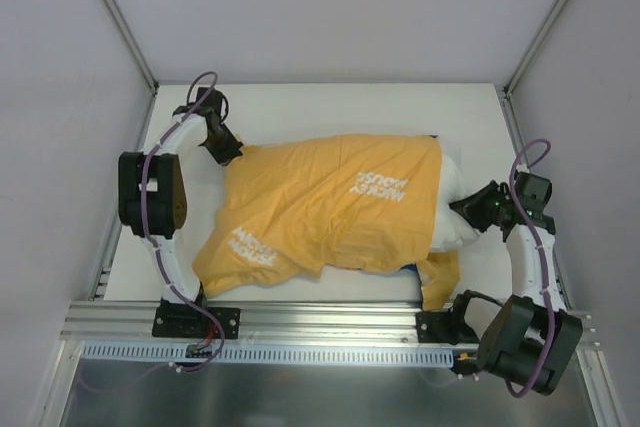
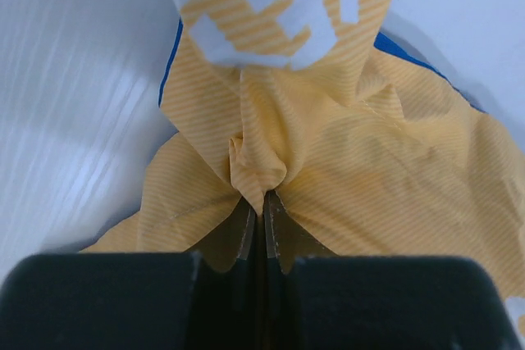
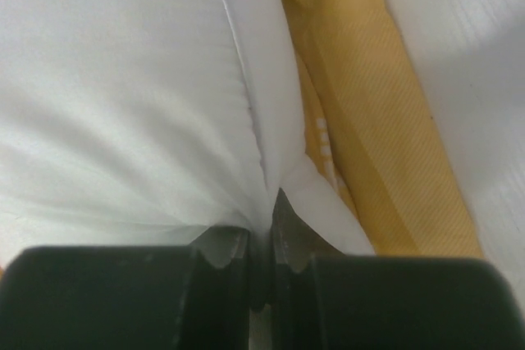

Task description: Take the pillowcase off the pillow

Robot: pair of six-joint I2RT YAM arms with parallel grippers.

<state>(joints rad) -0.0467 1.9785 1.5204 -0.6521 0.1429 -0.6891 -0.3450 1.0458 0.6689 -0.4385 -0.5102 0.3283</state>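
Observation:
The pillowcase (image 1: 320, 209) lies orange-yellow side up with white lettering, spread across the table. The white pillow (image 1: 452, 209) sticks out of its right end. My left gripper (image 1: 226, 151) is shut on a pinched fold of the pillowcase (image 2: 258, 174) at its far left corner; a thin blue edge shows there. My right gripper (image 1: 468, 207) is shut on the pillow's white fabric (image 3: 139, 96) at its right end, with orange-yellow pillowcase (image 3: 385, 145) beside it.
The white tabletop (image 1: 330, 107) is bounded by a metal rail (image 1: 300, 319) at the near edge and frame posts at the back corners. A flap of pillowcase (image 1: 440, 279) hangs toward the near edge by the right arm's base.

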